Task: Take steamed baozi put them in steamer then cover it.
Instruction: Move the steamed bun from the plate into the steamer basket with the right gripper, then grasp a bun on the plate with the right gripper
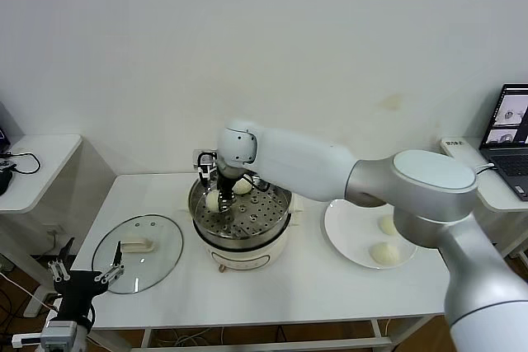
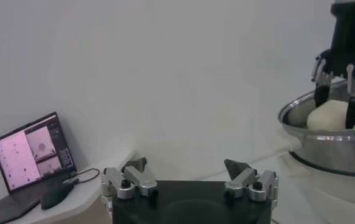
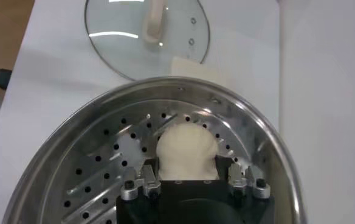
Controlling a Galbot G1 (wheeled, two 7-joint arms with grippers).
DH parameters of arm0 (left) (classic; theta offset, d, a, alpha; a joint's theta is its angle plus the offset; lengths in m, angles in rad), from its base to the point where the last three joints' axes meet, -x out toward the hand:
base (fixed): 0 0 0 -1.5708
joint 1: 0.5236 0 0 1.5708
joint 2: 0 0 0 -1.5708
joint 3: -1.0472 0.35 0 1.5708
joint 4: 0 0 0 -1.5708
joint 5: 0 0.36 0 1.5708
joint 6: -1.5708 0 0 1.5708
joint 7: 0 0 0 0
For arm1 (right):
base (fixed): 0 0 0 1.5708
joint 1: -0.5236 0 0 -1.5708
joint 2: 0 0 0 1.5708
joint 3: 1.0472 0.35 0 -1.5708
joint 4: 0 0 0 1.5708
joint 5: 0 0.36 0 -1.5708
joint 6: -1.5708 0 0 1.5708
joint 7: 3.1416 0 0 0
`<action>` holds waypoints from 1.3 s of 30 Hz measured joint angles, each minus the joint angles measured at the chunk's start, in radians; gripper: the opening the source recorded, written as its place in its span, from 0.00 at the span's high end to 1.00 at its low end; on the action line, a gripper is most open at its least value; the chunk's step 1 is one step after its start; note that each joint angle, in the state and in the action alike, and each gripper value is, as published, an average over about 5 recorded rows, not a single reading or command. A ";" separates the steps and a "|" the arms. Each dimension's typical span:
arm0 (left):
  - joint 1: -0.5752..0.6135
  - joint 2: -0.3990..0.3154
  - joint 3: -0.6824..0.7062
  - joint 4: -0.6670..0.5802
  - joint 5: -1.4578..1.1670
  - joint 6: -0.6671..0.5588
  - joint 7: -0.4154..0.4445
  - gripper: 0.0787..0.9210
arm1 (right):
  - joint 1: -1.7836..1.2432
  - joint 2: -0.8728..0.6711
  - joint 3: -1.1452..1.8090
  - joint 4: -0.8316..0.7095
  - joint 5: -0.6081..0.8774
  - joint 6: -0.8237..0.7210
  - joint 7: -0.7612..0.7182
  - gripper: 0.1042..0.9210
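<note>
Right pincer [image 3: 186, 176] grips a baozi [image 3: 186, 151] inside the steamer [image 3: 259, 143] — left pincer [image 2: 186, 176] gapes, empty.

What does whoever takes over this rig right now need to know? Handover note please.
Right gripper: inside the steamer, shut on a baozi low over the perforated tray.
Left gripper: open, idle off the table's front-left corner.
A second baozi already sits on the tray. Two baozi wait on the white plate, right of the steamer.
Cover lies flat on the table, left of the steamer.
Left: release this one, move the plate's two, put the cover on.
</note>
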 measured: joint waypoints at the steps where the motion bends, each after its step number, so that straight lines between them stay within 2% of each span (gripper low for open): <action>1: -0.001 0.000 0.001 0.000 0.000 0.000 0.000 0.12 | -0.004 0.004 0.001 -0.006 -0.002 0.000 0.002 0.41; 6: -0.004 0.001 0.005 0.001 0.000 0.000 0.000 0.12 | -0.021 0.018 0.011 -0.030 -0.009 0.000 0.014 0.40; 9: -0.005 0.001 0.007 0.002 0.000 0.000 0.000 0.12 | -0.023 0.021 0.016 -0.038 -0.014 0.000 0.016 0.34; 14: -0.005 0.000 0.008 0.001 0.001 0.000 0.000 0.12 | -0.019 0.017 0.025 -0.036 -0.020 0.006 0.004 0.17; 17: -0.005 0.001 0.007 -0.002 0.001 0.000 0.000 0.12 | -0.005 0.007 0.031 -0.026 -0.027 0.018 -0.018 0.13; 28: -0.005 0.010 0.007 -0.012 0.000 0.000 0.000 0.12 | 0.109 -0.139 0.013 0.103 -0.054 0.108 -0.148 0.12; 39: 0.002 0.022 0.020 -0.018 0.002 0.003 0.001 0.12 | 0.186 -0.460 -0.003 0.308 -0.141 0.233 -0.282 0.12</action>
